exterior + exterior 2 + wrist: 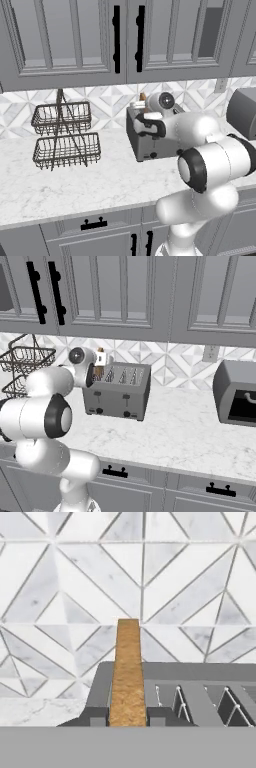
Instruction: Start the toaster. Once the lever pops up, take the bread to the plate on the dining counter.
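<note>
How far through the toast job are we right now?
Toasting looks finished: the bread stands well above the toaster slot. In hand: the gripper is closed on the slice's flat faces, with its fingertips on either side, apparently lifting it out. Left: carry it off to the plate on the dining counter; the arm is at the worktop under the wall cabinets.

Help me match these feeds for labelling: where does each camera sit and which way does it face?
Left base view: behind the arm's left, facing the toaster; arm lower right.
Right base view: behind its right, facing the same toaster; arm lower left.
Hand view: on the hand, along the jaws, at the bread edge-on, backsplash behind.
All share toaster and bread.
</note>
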Tool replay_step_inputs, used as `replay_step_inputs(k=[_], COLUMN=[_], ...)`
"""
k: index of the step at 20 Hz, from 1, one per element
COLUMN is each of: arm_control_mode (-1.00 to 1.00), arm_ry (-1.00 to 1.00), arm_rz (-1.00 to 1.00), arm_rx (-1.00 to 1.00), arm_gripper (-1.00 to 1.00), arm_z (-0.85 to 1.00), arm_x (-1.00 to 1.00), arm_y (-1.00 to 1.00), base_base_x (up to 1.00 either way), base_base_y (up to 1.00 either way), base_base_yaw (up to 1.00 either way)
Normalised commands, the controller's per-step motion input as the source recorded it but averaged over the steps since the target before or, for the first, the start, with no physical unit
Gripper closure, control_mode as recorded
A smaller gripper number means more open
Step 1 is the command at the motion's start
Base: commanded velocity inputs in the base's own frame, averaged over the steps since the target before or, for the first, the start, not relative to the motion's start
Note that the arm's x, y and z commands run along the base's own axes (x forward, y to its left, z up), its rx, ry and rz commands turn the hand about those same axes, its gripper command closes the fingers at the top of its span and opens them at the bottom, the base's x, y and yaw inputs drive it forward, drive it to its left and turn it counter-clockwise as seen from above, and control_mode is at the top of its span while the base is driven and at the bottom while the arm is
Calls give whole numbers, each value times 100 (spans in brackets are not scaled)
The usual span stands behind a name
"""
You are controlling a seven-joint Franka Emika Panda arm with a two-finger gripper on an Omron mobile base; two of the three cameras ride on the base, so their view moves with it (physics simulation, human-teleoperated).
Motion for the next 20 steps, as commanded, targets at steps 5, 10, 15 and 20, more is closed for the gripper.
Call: replay_step_inputs(k=[5,10,15,20], arm_control_mode=[-100,-100,-100,-100], arm_ry=[-11,-2,9,20], arm_rz=[-2,0,0,0], arm_rx=[2,10,12,8], arm_gripper=[100,100,100,100], arm_z=[19,47,49,31], arm_x=[-36,-50,-73,-99], arm_y=[11,0,0,0], base_base_x=[0,0,0,0], base_base_y=[0,0,0,0], base_base_yaw=[0,0,0,0])
